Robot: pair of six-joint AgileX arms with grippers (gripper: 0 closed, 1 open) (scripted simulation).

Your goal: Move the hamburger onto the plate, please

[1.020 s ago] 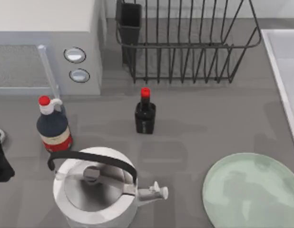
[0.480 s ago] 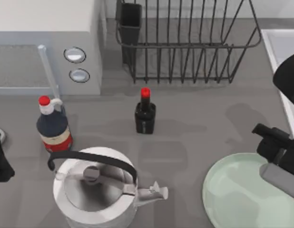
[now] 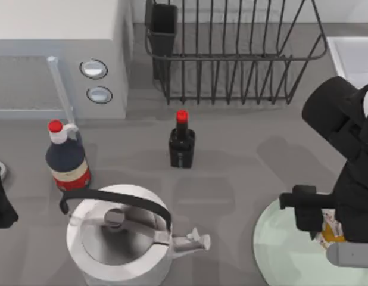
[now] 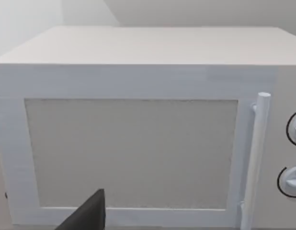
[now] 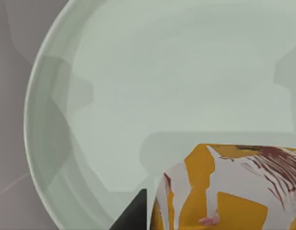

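Observation:
The hamburger [image 3: 330, 230] is a small whitish lump with orange-yellow patches, held in my right gripper [image 3: 322, 223], which is shut on it. It hangs over the right part of the pale mint-green plate [image 3: 278, 249] at the table's front right. The right wrist view looks down on the plate [image 5: 138, 86], with the hamburger [image 5: 234, 187] close to the camera and one dark fingertip [image 5: 134, 216] beside it. I cannot tell whether the hamburger touches the plate. My left arm [image 3: 0, 199] stays parked at the left edge, facing the microwave [image 4: 138, 143].
A white kettle [image 3: 121, 238] stands at the front left, with its spout toward the plate. A red-capped dark bottle [image 3: 66, 159] and a small black bottle [image 3: 181, 144] stand mid-table. The microwave [image 3: 53, 53] and a wire dish rack [image 3: 231, 53] line the back. A white basin [image 3: 358, 59] sits at the right.
My right arm has come in from the right edge and moved left over the plate, carrying the hamburger. The left arm has not moved.

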